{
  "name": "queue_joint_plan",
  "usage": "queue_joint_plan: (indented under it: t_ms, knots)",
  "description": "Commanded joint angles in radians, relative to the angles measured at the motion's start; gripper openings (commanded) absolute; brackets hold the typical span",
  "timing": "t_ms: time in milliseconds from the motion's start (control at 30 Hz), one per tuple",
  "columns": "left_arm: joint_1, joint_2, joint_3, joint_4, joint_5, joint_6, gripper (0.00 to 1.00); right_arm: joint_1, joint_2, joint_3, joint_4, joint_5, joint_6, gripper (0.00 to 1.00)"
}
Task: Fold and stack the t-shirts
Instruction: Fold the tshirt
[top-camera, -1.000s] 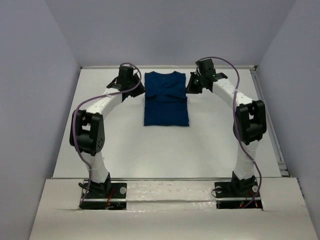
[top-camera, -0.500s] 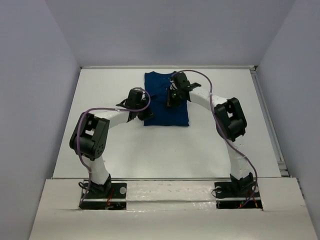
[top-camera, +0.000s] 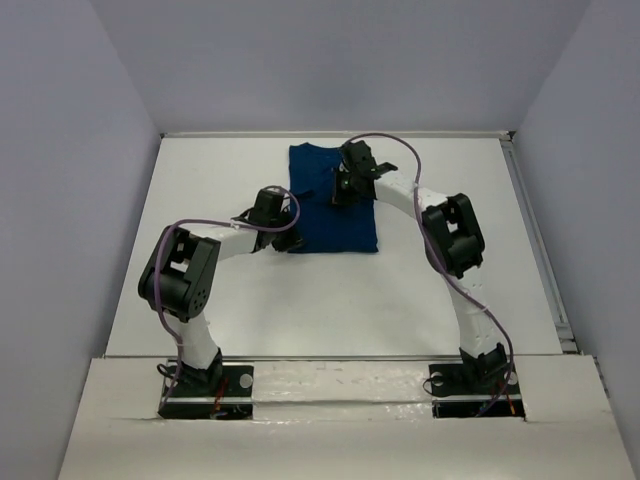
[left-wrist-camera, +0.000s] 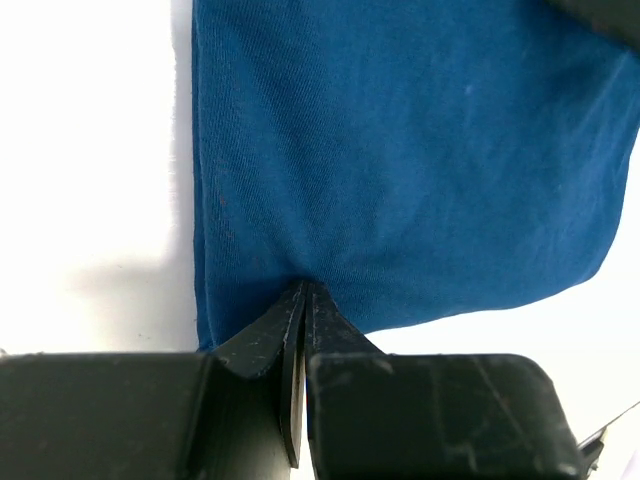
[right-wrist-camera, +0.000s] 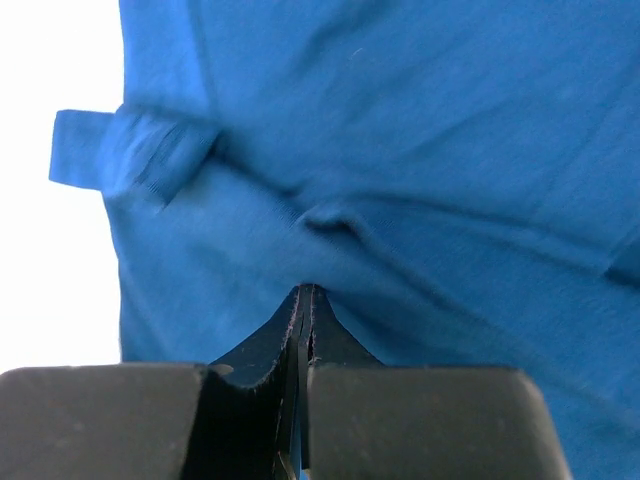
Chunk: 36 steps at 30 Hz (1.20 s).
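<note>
Jaws on the left arm (top-camera: 215, 238) are pressed together with no gap. In the left wrist view the black fingers (left-wrist-camera: 262, 345) meet at the near edge of the t-shirt (top-camera: 345, 225), close to its near-left corner, and the cloth puckers in fine creases around their tips. Whether any cloth is caught between them I cannot tell. This arm bends low over the desk (top-camera: 300, 300), elbow out to the left and wrist reaching right to the shirt.

The blue t-shirt lies flat as a folded oblong at the far middle of the desk. No print shows.

On the right arm (top-camera: 400, 190) the jaws are closed too. Their fingers (right-wrist-camera: 330, 345) touch the cloth beside a raised fold, near the middle of the shirt. That arm arches from its base up and leftward over the shirt.
</note>
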Motion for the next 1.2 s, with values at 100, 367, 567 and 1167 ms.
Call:
queue_joint_plan:
  t_ms: [100, 367, 567, 1167]
  knots:
    - [-0.005, -0.055, -0.049, -0.029, -0.029, 0.043, 0.0, -0.003, 0.091, 0.161, 0.066, 0.104, -0.023, 0.0]
    - [-0.005, -0.063, -0.037, -0.052, -0.032, 0.05, 0.0, -0.057, 0.224, 0.452, 0.061, 0.174, -0.053, 0.0]
    - [-0.005, -0.074, -0.025, -0.081, -0.04, 0.06, 0.0, -0.111, 0.214, 0.587, 0.077, 0.119, -0.047, 0.0]
    - [-0.005, -0.098, 0.035, -0.14, -0.069, 0.104, 0.0, -0.158, -0.566, -0.808, 0.386, -0.3, 0.089, 0.0]
